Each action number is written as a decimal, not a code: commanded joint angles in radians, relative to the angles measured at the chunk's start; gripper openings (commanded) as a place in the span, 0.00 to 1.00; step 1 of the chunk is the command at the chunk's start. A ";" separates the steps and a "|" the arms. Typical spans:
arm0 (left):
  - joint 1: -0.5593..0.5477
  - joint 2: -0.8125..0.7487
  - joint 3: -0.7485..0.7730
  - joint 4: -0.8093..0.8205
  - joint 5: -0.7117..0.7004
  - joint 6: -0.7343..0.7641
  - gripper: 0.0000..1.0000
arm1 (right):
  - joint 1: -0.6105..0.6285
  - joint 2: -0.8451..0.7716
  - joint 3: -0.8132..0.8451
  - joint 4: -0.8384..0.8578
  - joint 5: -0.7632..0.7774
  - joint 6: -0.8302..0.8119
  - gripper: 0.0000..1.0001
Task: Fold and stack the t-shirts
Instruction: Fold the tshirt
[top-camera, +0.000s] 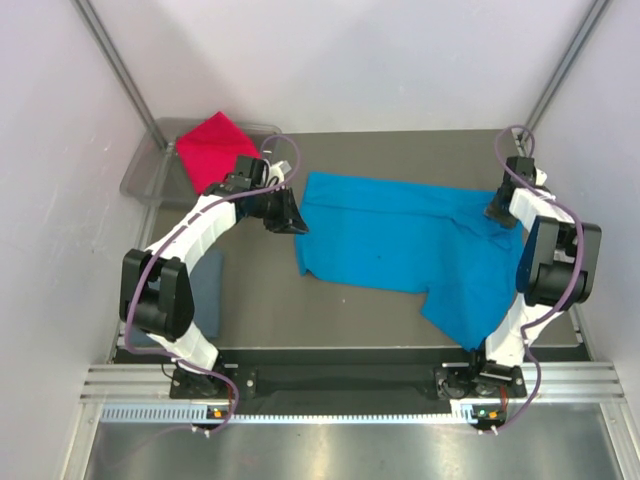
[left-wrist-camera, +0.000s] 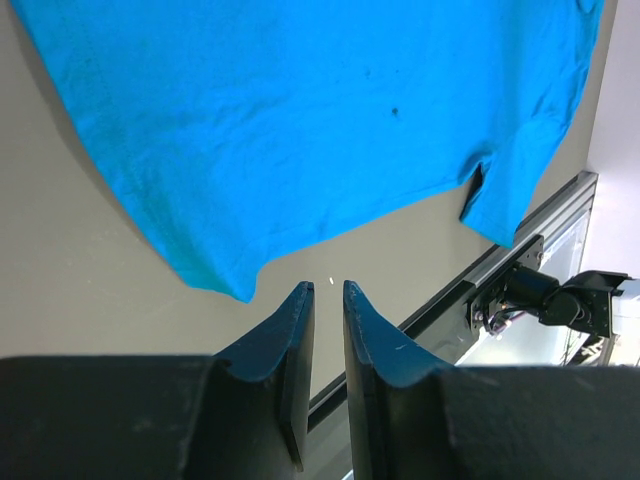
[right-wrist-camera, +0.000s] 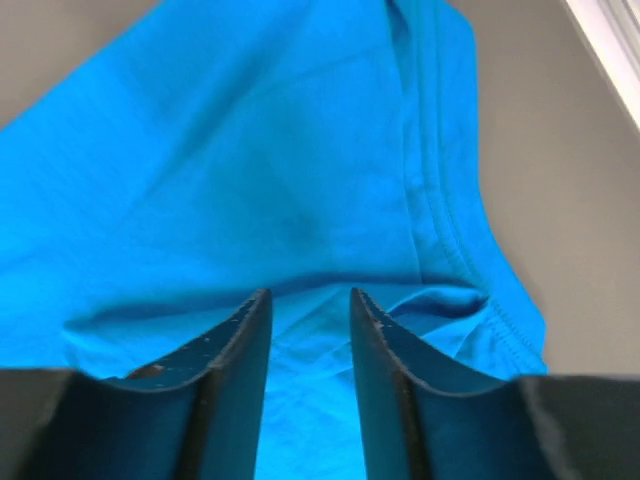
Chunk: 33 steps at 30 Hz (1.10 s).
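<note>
So the grey table (top-camera: 260, 300) is mostly taken up by the turquoise-blue t-shirt (top-camera: 400, 240). It's spread out flat-ish across the middle and right, with one bit hanging down toward the near edge. The clear tray (top-camera: 145, 175) sits back left with the red t-shirt (top-camera: 212, 148) folded in it. The slate grey-blue t-shirt (top-camera: 208, 290) lies front left, half under the left arm. The left gripper (left-wrist-camera: 325, 287) hangs just off the blue shirt's left corner, jaws a sliver apart and empty. The right gripper (right-wrist-camera: 308, 295) sits over the shirt's far right edge, jaws clearly apart with cloth showing between them.
</note>
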 joint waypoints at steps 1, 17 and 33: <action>0.007 -0.035 0.000 0.007 0.024 0.011 0.23 | 0.002 -0.031 0.058 -0.018 -0.012 -0.080 0.39; 0.013 -0.035 -0.029 0.031 0.062 -0.012 0.22 | 0.014 -0.185 -0.189 0.083 -0.207 -0.019 0.26; 0.016 -0.058 -0.031 0.021 0.039 -0.010 0.22 | 0.037 -0.057 -0.115 0.097 -0.128 -0.008 0.24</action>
